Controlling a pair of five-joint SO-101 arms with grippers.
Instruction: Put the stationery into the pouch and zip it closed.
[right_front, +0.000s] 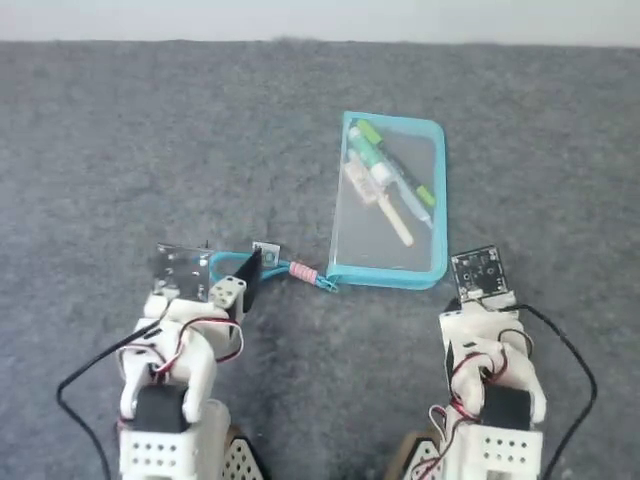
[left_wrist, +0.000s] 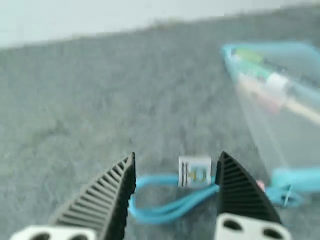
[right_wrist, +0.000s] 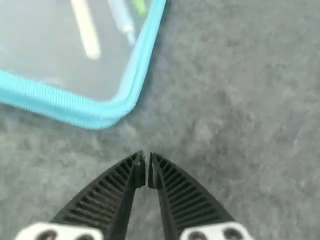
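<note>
**Left arm is the one in position**

My left end effector (left_wrist: 177, 156) is spread wide, holding nothing, straddling the blue pull strap (left_wrist: 165, 210) trailing off the near-left corner of the pouch (right_front: 375, 255). Stationery (right_front: 385, 180) lies inside, lengthwise. Right end effector (right_wrist: 147, 159): pinched shut, empty, just off the near-right corner. Its wrist view settles that; the high view can't.

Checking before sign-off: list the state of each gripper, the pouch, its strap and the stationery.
Left gripper: open, jaws astride the strap.
Right gripper: shut, empty.
Pouch: flat, looks zipped closed.
Stationery: inside the pouch.
Strap: slack, ungripped.
</note>
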